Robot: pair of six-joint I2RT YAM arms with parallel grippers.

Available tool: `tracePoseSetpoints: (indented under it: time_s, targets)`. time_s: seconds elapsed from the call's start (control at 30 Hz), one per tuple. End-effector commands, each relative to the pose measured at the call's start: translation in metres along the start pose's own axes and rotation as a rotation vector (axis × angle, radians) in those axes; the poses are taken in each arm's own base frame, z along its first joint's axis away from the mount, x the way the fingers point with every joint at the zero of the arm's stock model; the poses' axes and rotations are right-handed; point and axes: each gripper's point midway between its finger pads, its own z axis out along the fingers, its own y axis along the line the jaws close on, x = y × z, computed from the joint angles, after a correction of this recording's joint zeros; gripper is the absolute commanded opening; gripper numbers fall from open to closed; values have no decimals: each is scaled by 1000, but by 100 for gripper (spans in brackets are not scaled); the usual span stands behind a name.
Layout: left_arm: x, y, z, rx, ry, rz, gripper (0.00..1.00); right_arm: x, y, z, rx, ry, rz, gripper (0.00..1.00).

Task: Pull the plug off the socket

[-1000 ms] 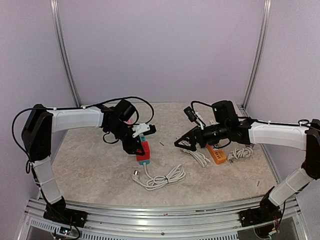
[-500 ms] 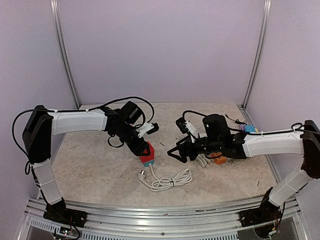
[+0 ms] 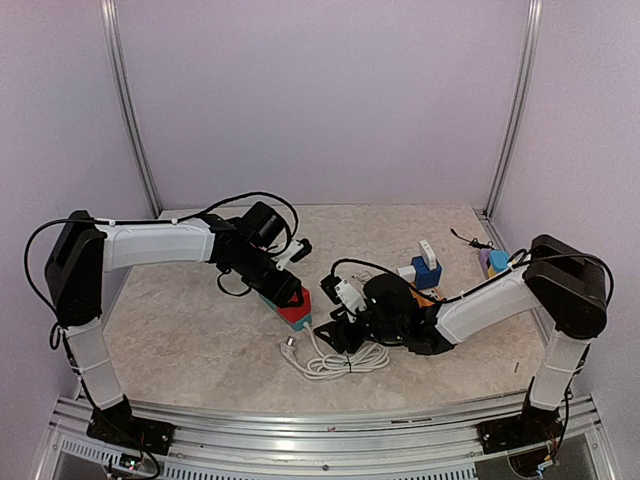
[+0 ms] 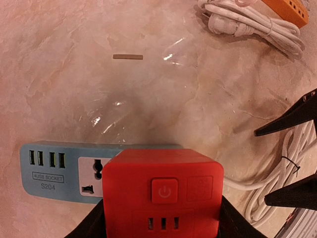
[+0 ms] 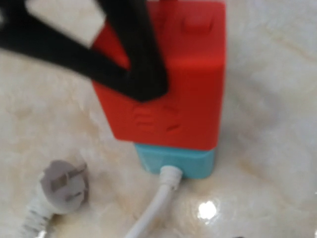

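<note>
A red cube plug (image 3: pixel 294 311) sits plugged into a teal socket strip (image 3: pixel 302 325), which lies on the table. My left gripper (image 3: pixel 283 297) is shut on the red cube (image 4: pixel 163 191), with a black finger on each side of it. The teal strip (image 4: pixel 59 166) sticks out to the left under the cube. My right gripper (image 3: pixel 331 327) is open and empty, just right of the cube. Its two pointed fingertips show in the left wrist view (image 4: pixel 260 167). The right wrist view looks at the cube (image 5: pixel 168 84) and the strip's cord end (image 5: pixel 178 158).
The strip's white cord lies coiled (image 3: pixel 338 360) in front, with its grey plug (image 5: pixel 64 183) loose on the table. An orange power strip (image 4: pixel 287 7) with a white cable (image 4: pixel 257 27) lies behind. A blue adapter (image 3: pixel 426 271) and small coloured pieces (image 3: pixel 492 260) sit at the back right.
My right arm has swung left and down, from beside the orange strip to right next to the red cube. My left gripper has held the cube and strip about in place.
</note>
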Motion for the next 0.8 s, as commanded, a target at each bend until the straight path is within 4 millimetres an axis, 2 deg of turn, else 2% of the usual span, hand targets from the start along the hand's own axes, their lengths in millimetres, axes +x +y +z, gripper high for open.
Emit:
tracePoseSetpoints:
  time_s: [0.0, 0.43, 0.63, 0.77]
  targets:
    - [7, -5, -3, 10, 1, -46, 25, 2, -4, 16, 31, -34, -21, 60]
    - [10, -8, 7, 25, -3, -47, 25, 17, -6, 51, 28, -13, -38, 46]
    - [8, -9, 6, 30, -10, -49, 25, 25, -15, 60, 77, 11, -34, 43]
    - [8, -10, 7, 36, -12, -52, 24, 36, -19, 64, 93, 35, -31, 36]
